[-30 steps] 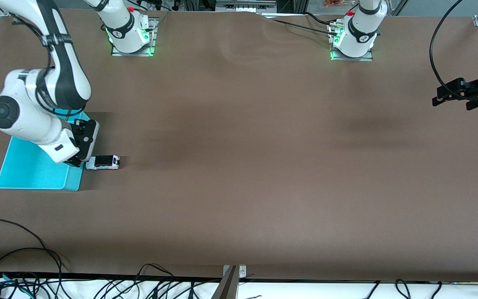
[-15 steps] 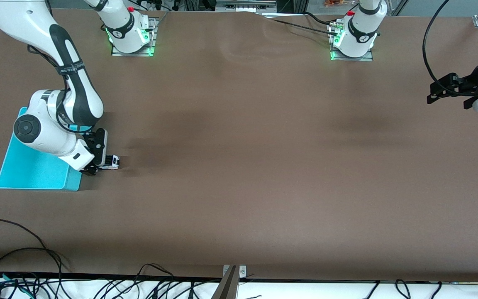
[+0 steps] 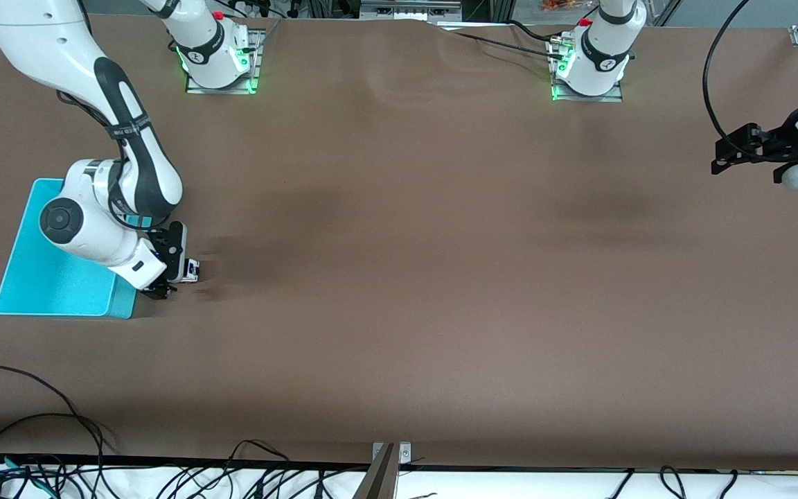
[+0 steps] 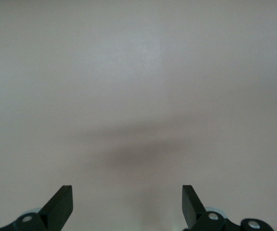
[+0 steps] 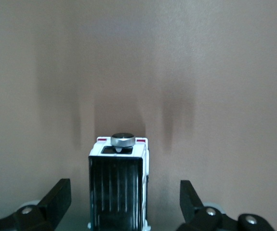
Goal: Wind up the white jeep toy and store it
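Down at the right arm's end of the surface (image 3: pixel 399 277) sits the turquoise bin (image 3: pixel 52 284), and just beside its edge, on the side toward the middle of the surface, is the white jeep toy (image 3: pixel 190 270), standing on its wheels on the brown cover. The right gripper (image 3: pixel 169 277) is low over the jeep, its fingers (image 5: pixel 56 197) spread wide with one on each side of the black roof and neither touching it; the right wrist view looks along the roof to a round silver knob (image 5: pixel 123 139) at the jeep's end. Across at the left arm's end, close to that edge of the surface, the left gripper (image 3: pixel 731 149) hangs up in the air over bare cover, its fingers (image 4: pixel 61 204) released and holding nothing, and that arm waits.
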